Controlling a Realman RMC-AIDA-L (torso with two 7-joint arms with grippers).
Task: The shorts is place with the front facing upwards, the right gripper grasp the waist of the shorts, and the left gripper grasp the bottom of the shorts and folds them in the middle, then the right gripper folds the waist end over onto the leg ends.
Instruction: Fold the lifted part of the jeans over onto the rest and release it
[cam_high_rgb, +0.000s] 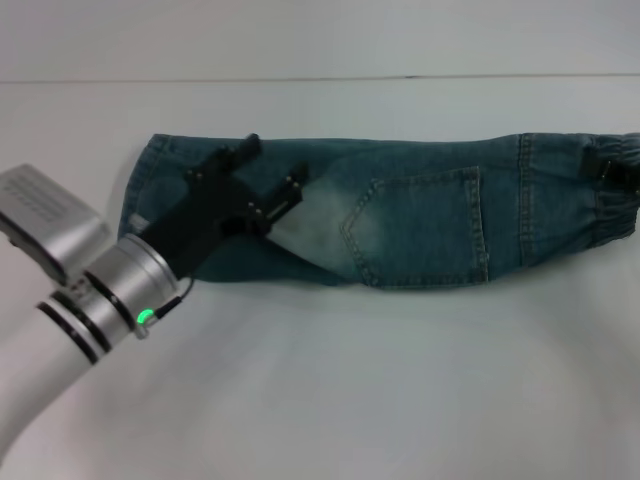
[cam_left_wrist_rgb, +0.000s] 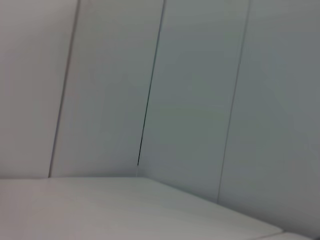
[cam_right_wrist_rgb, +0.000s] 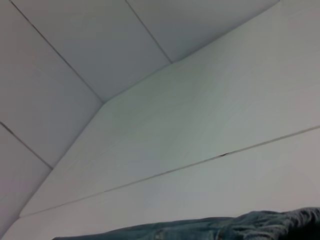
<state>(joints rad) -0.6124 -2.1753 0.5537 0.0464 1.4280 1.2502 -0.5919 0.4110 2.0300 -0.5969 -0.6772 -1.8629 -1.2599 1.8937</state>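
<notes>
Denim shorts (cam_high_rgb: 400, 215) lie stretched across the white table (cam_high_rgb: 350, 400), already doubled along their length — a back pocket faces up on the top layer, and the long fold looks finished, so the lengthwise half of the task seems done. The elastic waist sits at the robot's right end, the leg hems at its left. That layout suits the last step: the waist end has only to be carried across onto the leg ends.

At the leg end the left pincer (cam_high_rgb: 265, 180) hovers over or rests lightly on the cloth, its two black fingers spread wide with nothing between them. I judge it has no grip on the fabric; whether its tips touch the denim I cannot tell. Placed there, it could pin the hems while the other end travels, or it may simply be clear of the work.

The right pincer (cam_high_rgb: 612, 172) shows only as a dark shape at the waistband, at the edge of the head view, and its grip cannot be told from these pictures. Its wrist view shows a strip of denim close below the camera, which fits it being low at the waist — the right place to take hold.

Next, a firm pinch through both layers of the waistband matters, or the top layer alone may lift and undo the fold.
</notes>
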